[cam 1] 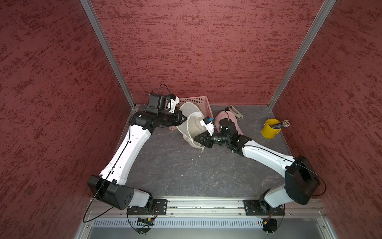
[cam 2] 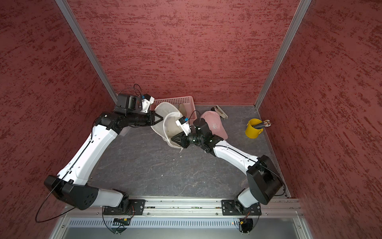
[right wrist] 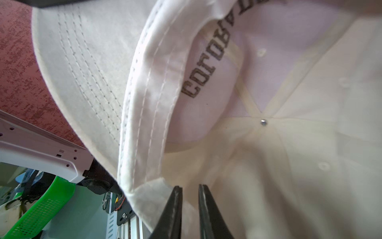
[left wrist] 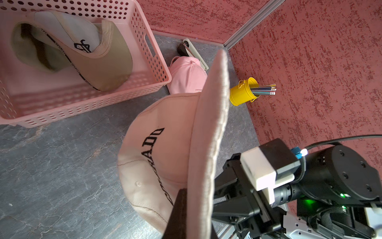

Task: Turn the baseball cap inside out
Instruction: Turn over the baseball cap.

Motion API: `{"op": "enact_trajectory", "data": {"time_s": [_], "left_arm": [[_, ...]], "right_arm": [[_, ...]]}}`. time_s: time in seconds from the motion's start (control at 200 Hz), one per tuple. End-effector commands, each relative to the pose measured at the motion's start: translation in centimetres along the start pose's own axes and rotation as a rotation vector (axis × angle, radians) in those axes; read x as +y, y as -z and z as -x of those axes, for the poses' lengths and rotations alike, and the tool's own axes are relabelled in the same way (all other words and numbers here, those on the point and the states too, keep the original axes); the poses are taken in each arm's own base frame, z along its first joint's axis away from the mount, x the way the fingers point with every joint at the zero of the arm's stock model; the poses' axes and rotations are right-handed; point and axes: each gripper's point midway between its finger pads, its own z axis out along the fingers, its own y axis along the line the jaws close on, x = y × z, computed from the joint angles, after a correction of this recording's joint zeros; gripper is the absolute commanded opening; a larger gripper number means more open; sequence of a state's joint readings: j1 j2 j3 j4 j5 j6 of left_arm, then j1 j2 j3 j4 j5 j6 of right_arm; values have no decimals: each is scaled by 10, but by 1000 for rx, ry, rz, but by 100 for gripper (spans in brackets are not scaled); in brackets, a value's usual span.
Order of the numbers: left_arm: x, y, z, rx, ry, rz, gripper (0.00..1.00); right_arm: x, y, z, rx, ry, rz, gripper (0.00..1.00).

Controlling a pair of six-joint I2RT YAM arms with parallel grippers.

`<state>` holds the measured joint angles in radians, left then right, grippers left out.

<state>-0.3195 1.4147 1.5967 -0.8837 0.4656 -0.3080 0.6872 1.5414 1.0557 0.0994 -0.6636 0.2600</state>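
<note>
One cap, brim in left claw

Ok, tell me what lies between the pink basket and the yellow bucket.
A pink cap and a stapler lie between the pink basket and yellow bucket; both top views show it.

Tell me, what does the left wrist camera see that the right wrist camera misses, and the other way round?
Only the left wrist view shows the lettered outside of the cream cap, a pink basket holding a tan cap, a pink cap, a stapler and a yellow cup of pencils. Only the right wrist view shows that cap's inside: its seams and centre rivet. Both show the cream cap, the right gripper and the red wall.
</note>
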Motion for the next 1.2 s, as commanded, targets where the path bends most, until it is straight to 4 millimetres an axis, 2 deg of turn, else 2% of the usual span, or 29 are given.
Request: {"op": "enact_trajectory", "data": {"time_s": [0.0, 0.08, 0.225, 0.331, 0.396, 0.481, 0.656, 0.761, 0.846, 0.927, 1.002, 1.197], "left_arm": [[-8, -1, 14, -55, -4, -30, 0], [-11, -4, 13, -53, -4, -36, 0], [1, -2, 19, -86, 9, 23, 0], [3, 2, 23, -108, 16, 21, 0], [3, 3, 22, -104, 8, 28, 0], [1, 2, 16, -80, -15, 36, 0], [-9, -8, -4, -32, -53, 42, 0], [-13, -11, -10, -22, -55, 36, 0], [-19, -10, -12, -22, -58, 17, 0], [-24, -9, -14, -19, -58, 0, 0], [-26, -7, -14, -24, -58, -6, 0], [-37, 2, -14, -43, -48, -65, 0]], "right_arm": [[19, -14, 26, -70, 40, 33, 18], [18, -21, 17, -54, 35, 39, 16], [20, -23, -3, -8, 31, 40, 16], [2, -20, -27, 51, 19, -37, 16], [-8, -13, -32, 55, 16, -97, 16], [-20, 1, -17, 9, 2, -163, 17], [-40, 29, 42, -171, 4, -292, 16], [-46, 36, 72, -258, 4, -331, 16], [-57, 37, 87, -302, -22, -344, 16], [-71, 33, 93, -315, -61, -344, 17], [-84, 26, 90, -303, -94, -347, 18], [-126, 10, 56, -241, -180, -412, 20]]}}
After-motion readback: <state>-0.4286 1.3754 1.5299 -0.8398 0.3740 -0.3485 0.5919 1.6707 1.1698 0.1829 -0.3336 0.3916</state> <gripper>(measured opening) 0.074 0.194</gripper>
